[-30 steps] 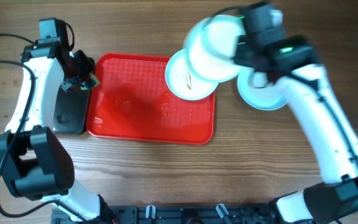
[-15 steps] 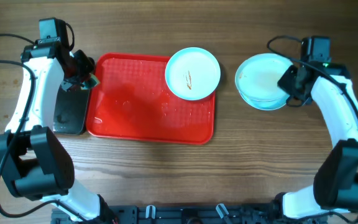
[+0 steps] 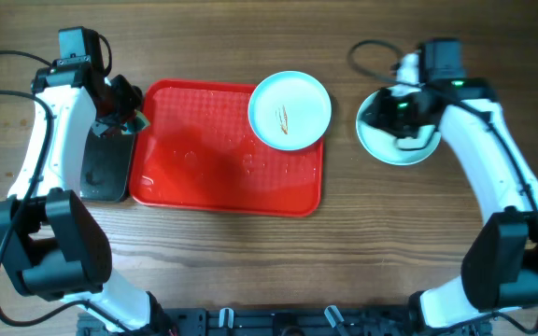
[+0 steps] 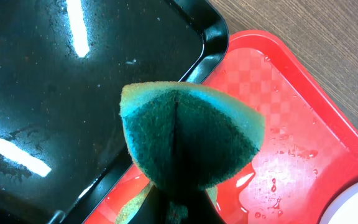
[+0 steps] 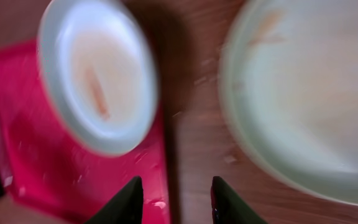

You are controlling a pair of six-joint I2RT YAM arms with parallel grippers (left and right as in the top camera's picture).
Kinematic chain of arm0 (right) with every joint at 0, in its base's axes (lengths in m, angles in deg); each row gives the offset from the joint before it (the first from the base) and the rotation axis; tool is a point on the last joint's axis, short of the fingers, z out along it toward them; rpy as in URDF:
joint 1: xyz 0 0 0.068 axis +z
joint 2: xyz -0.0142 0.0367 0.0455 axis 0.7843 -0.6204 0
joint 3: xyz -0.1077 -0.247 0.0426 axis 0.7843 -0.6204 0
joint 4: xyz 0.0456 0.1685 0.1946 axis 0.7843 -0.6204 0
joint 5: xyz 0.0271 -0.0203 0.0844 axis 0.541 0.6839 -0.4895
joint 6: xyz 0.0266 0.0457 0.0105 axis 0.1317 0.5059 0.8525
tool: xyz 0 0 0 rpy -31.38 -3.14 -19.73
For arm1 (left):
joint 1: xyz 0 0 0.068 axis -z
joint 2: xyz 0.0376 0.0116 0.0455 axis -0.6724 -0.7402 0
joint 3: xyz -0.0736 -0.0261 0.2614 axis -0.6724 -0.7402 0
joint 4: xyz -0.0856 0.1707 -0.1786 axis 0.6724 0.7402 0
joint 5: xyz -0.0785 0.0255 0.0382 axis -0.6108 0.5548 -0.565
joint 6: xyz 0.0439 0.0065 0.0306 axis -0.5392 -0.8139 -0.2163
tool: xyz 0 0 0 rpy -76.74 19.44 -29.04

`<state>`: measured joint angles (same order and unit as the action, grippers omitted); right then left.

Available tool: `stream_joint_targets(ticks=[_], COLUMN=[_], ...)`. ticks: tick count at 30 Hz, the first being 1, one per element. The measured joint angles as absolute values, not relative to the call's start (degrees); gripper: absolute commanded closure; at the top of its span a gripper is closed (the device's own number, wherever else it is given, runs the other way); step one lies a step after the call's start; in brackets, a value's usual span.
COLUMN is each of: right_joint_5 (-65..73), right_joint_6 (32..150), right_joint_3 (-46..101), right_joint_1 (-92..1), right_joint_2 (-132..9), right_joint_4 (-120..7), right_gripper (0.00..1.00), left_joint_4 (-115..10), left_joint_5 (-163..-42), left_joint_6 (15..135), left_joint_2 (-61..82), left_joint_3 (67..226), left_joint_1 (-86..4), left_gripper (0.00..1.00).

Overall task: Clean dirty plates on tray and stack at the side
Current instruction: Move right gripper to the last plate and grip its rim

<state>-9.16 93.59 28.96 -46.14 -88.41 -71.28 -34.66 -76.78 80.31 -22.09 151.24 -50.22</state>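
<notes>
One pale plate with a brown-orange smear lies on the right end of the red tray. A stack of like plates sits on the table to the right of the tray. My right gripper hovers over the stack's left part, open and empty. The blurred right wrist view shows the open gripper, the smeared plate, the tray and the stack. My left gripper is shut on a green sponge over the tray's left edge.
A glossy black tray lies against the red tray's left side; it also shows in the left wrist view. Water drops lie on the red tray's floor. Bare wooden table surrounds both trays.
My right gripper carried a plate to the right, let it go on the stack, then swung back left over the stack. The left arm and sponge have not moved.
</notes>
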Motion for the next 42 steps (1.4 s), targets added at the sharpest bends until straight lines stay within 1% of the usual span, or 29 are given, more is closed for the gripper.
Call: stream_joint_targets(ticks=[2, 5, 7, 12, 14, 15, 16, 23, 29, 31, 32, 34, 36, 39, 42], right_joint_5=[-10.15, -7.24, -5.54, -2.91, -1.95, -1.49, -1.03, 0.67, 0.43, 0.48, 0.19, -1.14, -3.50, -4.22, -1.82], right_joint_6=[92.38, 92.25, 92.25, 92.03, 91.77, 91.53, 91.38, 93.15, 88.91, 87.01, 86.35, 85.63, 85.74, 88.10, 90.83], right_joint_3=[26.53, 24.02, 23.32, 23.06, 22.71, 22.71, 22.71, 22.73, 23.82, 26.18, 27.96, 31.63, 36.63, 38.97, 39.04], right_joint_1=[-39.03, -33.15, -31.36, -30.95, -30.95, -30.95, -30.95, -31.54, -36.80, -37.48, -37.46, -37.46, -37.46, -37.07, -35.86], right_joint_2=[-88.41, -90.08, -92.44, -100.79, -101.40, -101.40, -101.40, -101.40, -101.40, -101.42, -101.64, -101.94, -101.94, -101.99, -103.95], right_joint_4=[-69.68, -67.96, -67.37, -65.62, -64.94, -64.66, -63.59, -61.27, -60.83, -63.02, -65.05, -67.52, -68.02, -64.24, -63.08], right_gripper=[0.63, 0.63, 0.64, 0.65, 0.72, 0.83, 0.96, 0.96, 0.96, 0.80, 0.70, 0.62, 0.61, 0.61, 0.68], left_joint_4=[-34.68, -34.66, -34.66, -34.64, -34.64, -34.61, -34.61, -34.57, -34.40, -34.40, -34.42, -34.44, -34.44, -34.48, -34.64], left_joint_5=[-76.78, -76.80, -76.78, -76.78, -76.78, -76.78, -76.78, -76.78, -76.78, -76.78, -76.78, -76.78, -76.78, -76.78, -76.78], left_joint_6=[80.31, 80.31, 80.31, 80.31, 80.31, 80.31, 80.31, 80.31, 80.31, 80.31, 80.31, 80.31, 80.31, 80.31, 80.50], left_joint_2=[-22.09, -22.09, -22.09, -22.09, -22.09, -22.09, -22.09, -22.09, -22.09, -22.09, -22.09, -22.09, -22.09, -22.09, -22.09], left_joint_3=[151.24, 151.24, 151.24, 151.24, 151.24, 151.24, 151.24, 151.24, 151.24, 151.24, 151.24, 151.24, 151.24, 151.24, 151.24], left_joint_1=[-50.22, -50.22, -50.20, -50.20, -50.22, -50.22, -50.22, -50.22, -50.20, -50.20, -50.09, -49.93, -49.67, -49.39, -49.39], left_gripper=[0.96, 0.96, 0.96, 0.96, 0.96, 0.96, 0.96, 0.96, 0.96, 0.96, 0.96, 0.96, 0.96, 0.96, 0.96])
